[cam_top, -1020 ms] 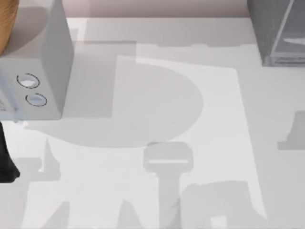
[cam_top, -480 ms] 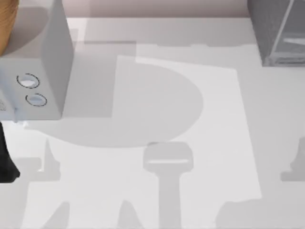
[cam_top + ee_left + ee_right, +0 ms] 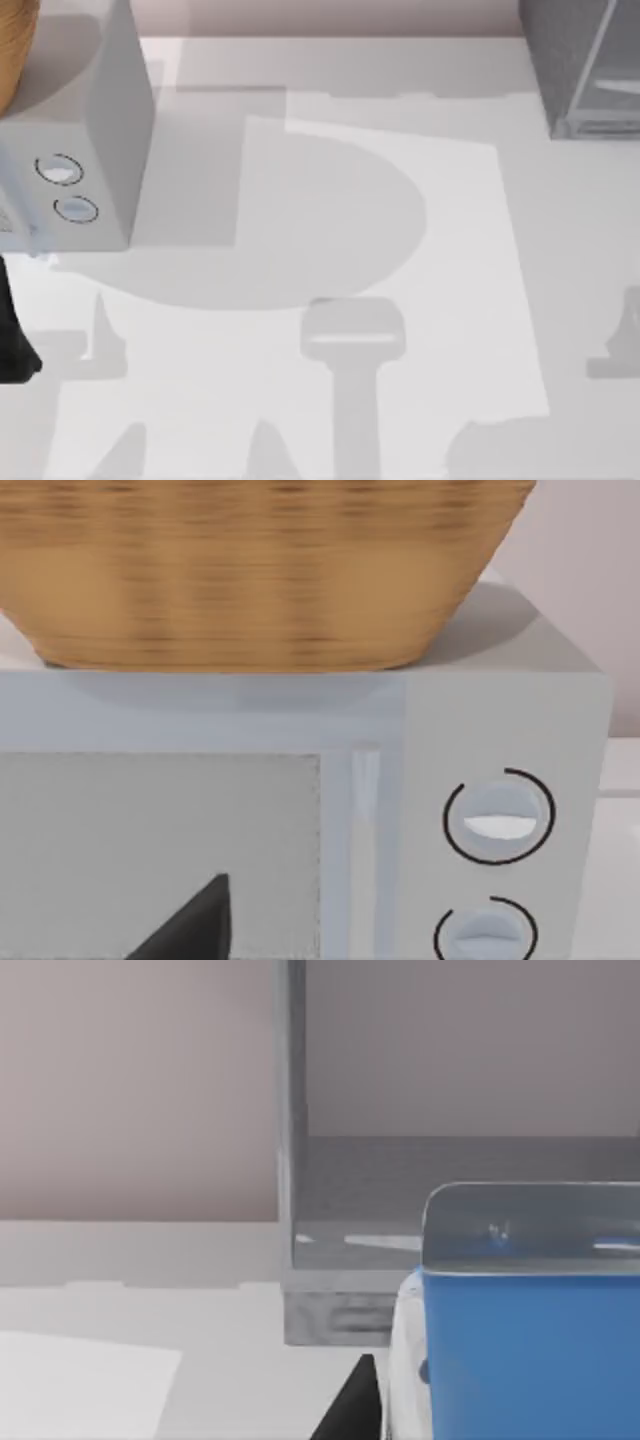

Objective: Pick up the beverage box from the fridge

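Apparently Out of the Fridge: Blue Carton Close to the Right Wrist

Seen from above, a pale worktop [image 3: 330, 200] stretches across the scene, crossed by soft grey shadows. At its far right corner stands the fridge [image 3: 580, 70], a dark-grey cabinet with a glassy panel and pale frame edges. At the far left stands a lighter grey box with two round dials [image 3: 70, 150], a woven basket [image 3: 12, 50] on its top.

From the right wrist camera, the beverage box [image 3: 520, 1350] looms large and very near: a blue carton with a white patch at its edge and a silvery top. Behind it, well apart, the fridge [image 3: 400, 1190] shows an open interior with a bare grey shelf. A dark fingertip of the right gripper [image 3: 350, 1410] lies just beside the carton's white edge. The carton appears held in the right jaws, though the contact itself is out of sight, so whether they are closed on it cannot be told.

The left wrist camera faces the dial box [image 3: 480, 810] and the basket [image 3: 250, 570] closely; a dark finger of the left gripper [image 3: 190, 925] shows. That arm looks parked, and the state of its jaws cannot be told.

Judging by this, the carton is already clear of the fridge and the pick-up is largely done; what remains is at most carrying it away.
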